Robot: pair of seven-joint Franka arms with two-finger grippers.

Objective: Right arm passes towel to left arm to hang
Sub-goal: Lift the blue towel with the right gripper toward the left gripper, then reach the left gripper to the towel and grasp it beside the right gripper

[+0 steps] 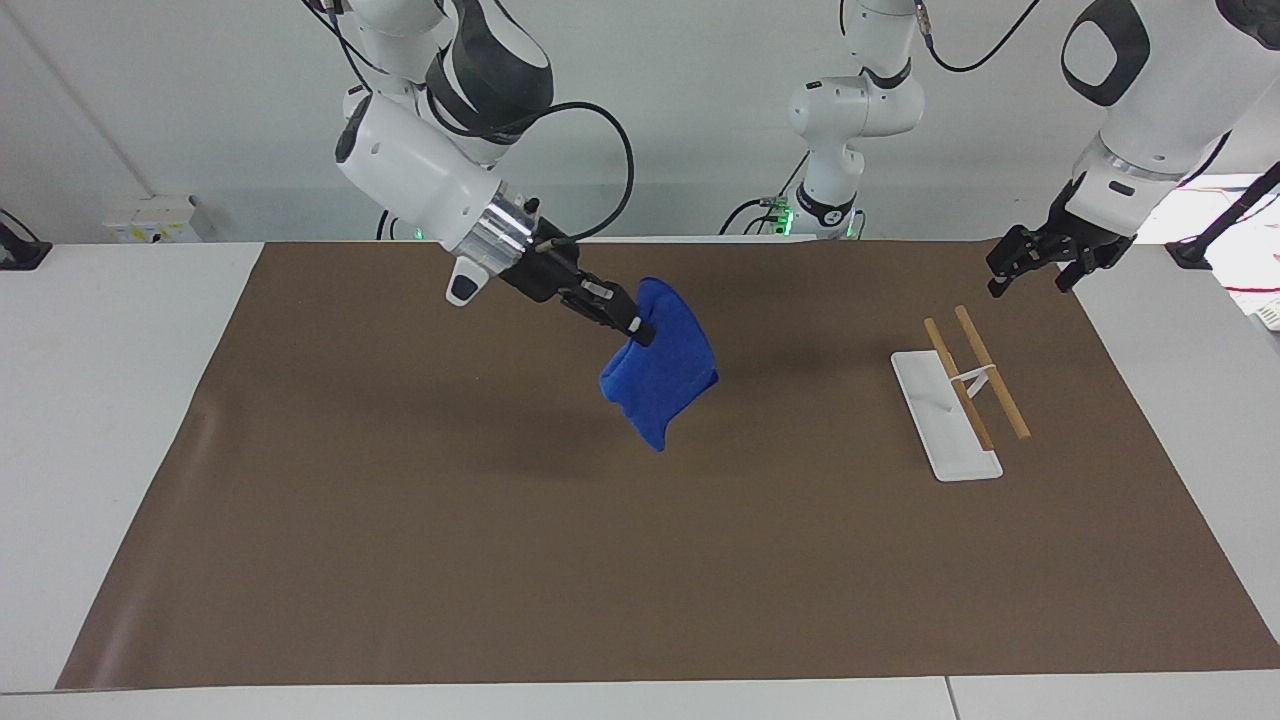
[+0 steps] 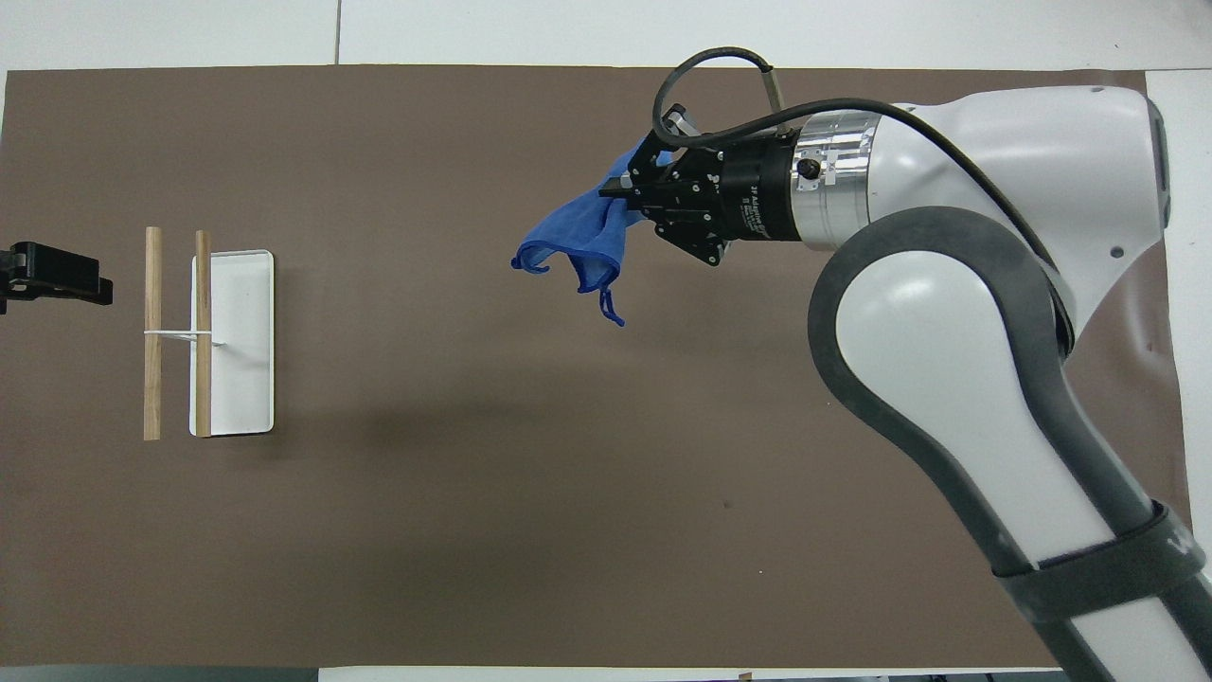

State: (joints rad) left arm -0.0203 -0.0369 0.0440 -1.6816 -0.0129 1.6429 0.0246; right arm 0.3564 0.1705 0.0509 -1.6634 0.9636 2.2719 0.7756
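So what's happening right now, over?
Right gripper shut on small bright blue microfibre towel, airborne over brown mat. Left gripper waits above wooden-bar rack. Nothing between.

One camera faces the robots from high across the table (image 1: 60, 420); another looks steeply down (both share the mat (image 2: 473, 530)).

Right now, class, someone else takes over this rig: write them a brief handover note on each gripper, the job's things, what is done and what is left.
Right gripper: shut on the towel, in the air over the middle of the brown mat; the cloth hangs free, clear of the mat.
Left gripper: open, waiting over the mat's side at the left arm's end, near the rack.
Rack: bare, two wooden bars on a white base.
Done: towel picked up.
Left: hand it to the left gripper, then hang it on the rack.
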